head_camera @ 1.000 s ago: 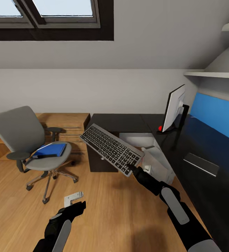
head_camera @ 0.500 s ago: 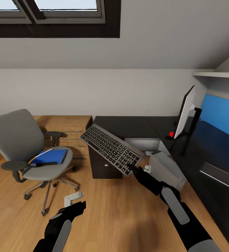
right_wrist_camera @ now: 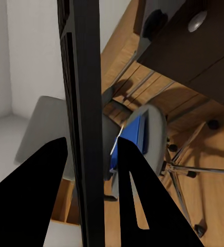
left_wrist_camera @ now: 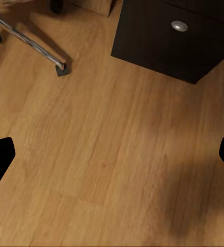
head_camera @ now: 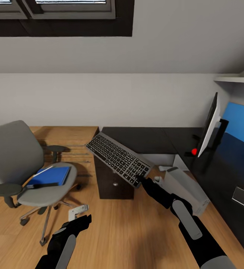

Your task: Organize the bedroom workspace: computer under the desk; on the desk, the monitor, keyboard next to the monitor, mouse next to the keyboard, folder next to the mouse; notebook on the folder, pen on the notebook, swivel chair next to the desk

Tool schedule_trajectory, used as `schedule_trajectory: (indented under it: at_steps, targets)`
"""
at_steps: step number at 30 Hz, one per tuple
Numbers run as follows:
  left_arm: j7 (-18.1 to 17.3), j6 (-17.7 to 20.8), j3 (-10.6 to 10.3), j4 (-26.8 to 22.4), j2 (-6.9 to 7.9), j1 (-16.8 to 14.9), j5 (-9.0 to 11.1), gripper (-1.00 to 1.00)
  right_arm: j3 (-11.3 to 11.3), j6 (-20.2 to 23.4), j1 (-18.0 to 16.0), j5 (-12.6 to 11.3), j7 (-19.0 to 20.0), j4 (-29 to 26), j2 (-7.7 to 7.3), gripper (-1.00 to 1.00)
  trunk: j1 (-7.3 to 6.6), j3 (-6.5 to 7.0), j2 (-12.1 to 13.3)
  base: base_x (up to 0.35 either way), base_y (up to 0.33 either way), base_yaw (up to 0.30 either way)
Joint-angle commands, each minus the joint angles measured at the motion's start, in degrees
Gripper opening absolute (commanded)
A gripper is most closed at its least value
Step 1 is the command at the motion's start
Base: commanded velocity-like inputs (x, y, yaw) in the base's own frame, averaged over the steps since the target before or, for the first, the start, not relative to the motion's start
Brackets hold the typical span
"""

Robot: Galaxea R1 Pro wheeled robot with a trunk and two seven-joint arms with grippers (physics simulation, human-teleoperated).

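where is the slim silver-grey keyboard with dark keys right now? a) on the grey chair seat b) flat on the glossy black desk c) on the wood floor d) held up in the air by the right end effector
d: the slim silver-grey keyboard hangs tilted above the floor, pinched at its near corner by the right end effector.

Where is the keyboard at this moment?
In the head view the keyboard is held in the air by the right gripper at one end, in front of the desk's drawer unit.
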Motion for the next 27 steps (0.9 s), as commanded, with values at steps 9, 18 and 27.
schedule_trajectory:
  at_steps: [9,18,27]
  targets:
    - [0.57,0.12,-0.06,-0.07,0.01,-0.04,0.60,1.00,0.02,0.14,-0.04,-0.45,0.04,0.00,-0.04,-1.00,0.03,-0.06,-0.03,0.321,0.007,0.000]
    - [0.55,0.11,-0.06,-0.07,0.01,-0.04,0.62,1.00,0.01,0.14,-0.05,-0.41,-0.10,-0.02,0.01,-1.00,0.03,-0.06,-0.03,0.326,0.000,0.000]
    - [0.55,0.11,-0.06,-0.07,0.01,-0.04,0.69,1.00,0.04,0.14,-0.04,-0.39,-0.13,0.03,0.04,-1.00,0.03,-0.06,-0.03,0.326,0.000,0.000]
